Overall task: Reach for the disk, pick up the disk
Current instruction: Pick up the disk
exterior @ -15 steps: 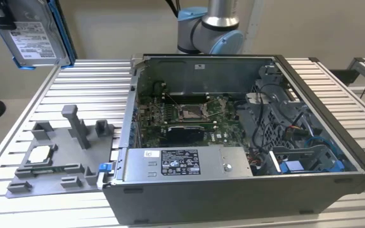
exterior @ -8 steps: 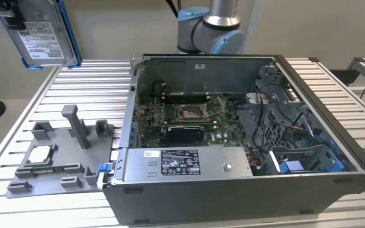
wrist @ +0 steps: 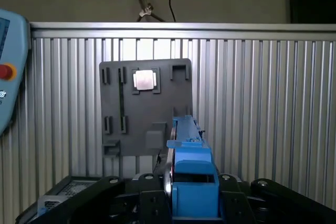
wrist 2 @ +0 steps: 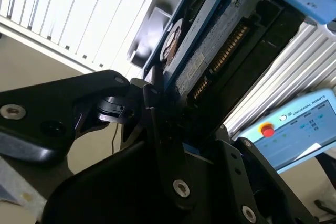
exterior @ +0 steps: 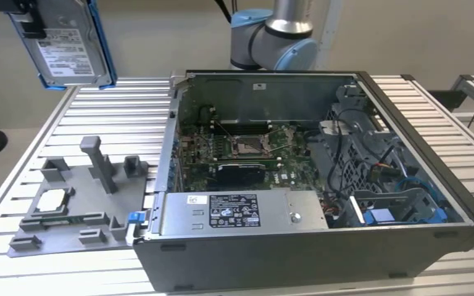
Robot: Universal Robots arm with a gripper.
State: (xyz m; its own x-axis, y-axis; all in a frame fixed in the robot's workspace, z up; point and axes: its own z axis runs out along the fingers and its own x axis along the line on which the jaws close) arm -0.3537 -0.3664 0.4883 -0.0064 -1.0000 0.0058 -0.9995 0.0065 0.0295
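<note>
Above the desk: disk held in the air

High over the slatted desk [exterior: 434, 105], at the exterior view's left, the gripper [exterior: 21, 18] is closed on the disk [exterior: 68, 49]. The disk hangs clear of everything, tilted, with its white label facing the camera. In the first wrist view its blue bracket [wrist: 191, 169] sits clamped between the black fingers [wrist: 231, 205]. Below it lies a grey fixture plate [exterior: 72, 203], and an open computer case [exterior: 303, 253] stands to the exterior view's right

Premises: robotics laboratory or test cell. Evidence: a workbench of ribbed aluminium profile [exterior: 434, 111]. An industrial robot arm [exterior: 274, 37] stands at its far side. An opened computer case [exterior: 303, 259] has its motherboard [exterior: 245, 148] exposed. A grey parts fixture [exterior: 64, 222] lies at the exterior view's left. A teach pendant [wrist 2: 294, 124] carries a red stop button [wrist 2: 267, 129]. The walls [exterior: 155, 37] are plain.
</note>
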